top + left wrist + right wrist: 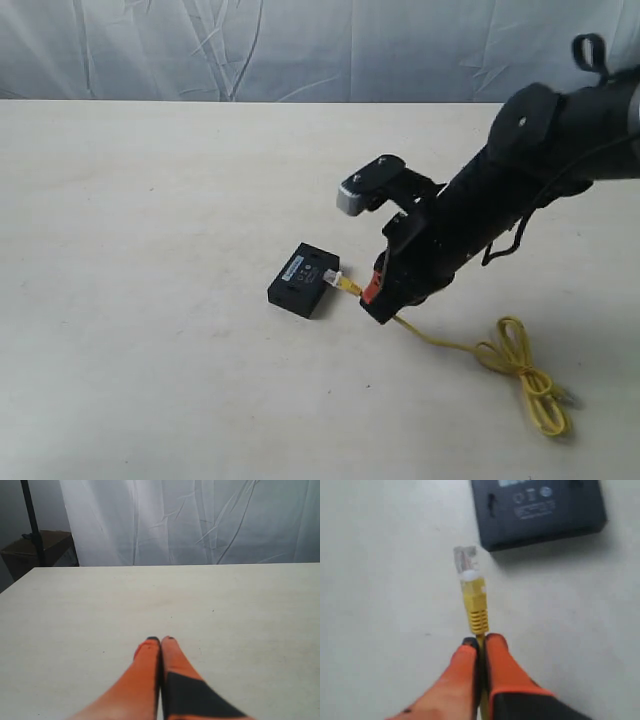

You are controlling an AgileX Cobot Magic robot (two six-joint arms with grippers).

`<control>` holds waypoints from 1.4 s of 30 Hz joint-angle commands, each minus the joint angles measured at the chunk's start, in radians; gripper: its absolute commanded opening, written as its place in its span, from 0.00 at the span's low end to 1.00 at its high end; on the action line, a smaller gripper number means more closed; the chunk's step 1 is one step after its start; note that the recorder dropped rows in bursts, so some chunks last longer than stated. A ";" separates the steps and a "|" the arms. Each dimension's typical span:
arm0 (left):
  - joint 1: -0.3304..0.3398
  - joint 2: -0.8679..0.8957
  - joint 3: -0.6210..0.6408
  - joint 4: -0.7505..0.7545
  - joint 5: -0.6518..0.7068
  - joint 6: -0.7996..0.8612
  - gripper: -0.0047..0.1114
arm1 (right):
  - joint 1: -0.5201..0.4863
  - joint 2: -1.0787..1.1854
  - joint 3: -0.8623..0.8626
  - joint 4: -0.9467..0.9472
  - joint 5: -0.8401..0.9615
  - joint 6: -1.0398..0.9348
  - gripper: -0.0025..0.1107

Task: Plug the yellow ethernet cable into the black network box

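The black network box (303,279) lies flat on the table left of centre; in the right wrist view the box (537,510) shows its top markings. My right gripper (370,293) is shut on the yellow ethernet cable (440,342) just behind its ribbed boot. The clear plug (332,276) points at the box's right side, very close to it; whether it touches I cannot tell. In the right wrist view the plug (465,560) stands ahead of my gripper (481,641), short of the box's edge. The cable's tied loop (525,375) lies at the lower right. My left gripper (160,640) is shut and holds nothing.
A pale table (150,200) carries everything. A white curtain (250,45) hangs behind its far edge. The left wrist view shows a dark stand pole (31,522) and a brown box (35,550) beyond the table's corner.
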 commanded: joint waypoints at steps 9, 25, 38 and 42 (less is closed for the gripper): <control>-0.010 -0.005 0.005 0.000 0.002 0.000 0.04 | -0.164 0.110 -0.080 0.327 0.367 -0.204 0.02; -0.010 -0.005 0.005 0.000 0.002 0.000 0.04 | -0.166 0.337 -0.080 0.493 0.239 -0.257 0.02; -0.010 -0.005 0.005 0.000 0.002 0.000 0.04 | -0.166 0.384 -0.080 0.551 0.226 -0.260 0.03; -0.010 -0.005 0.005 0.000 0.002 0.000 0.04 | -0.166 0.384 -0.080 0.569 0.226 -0.262 0.24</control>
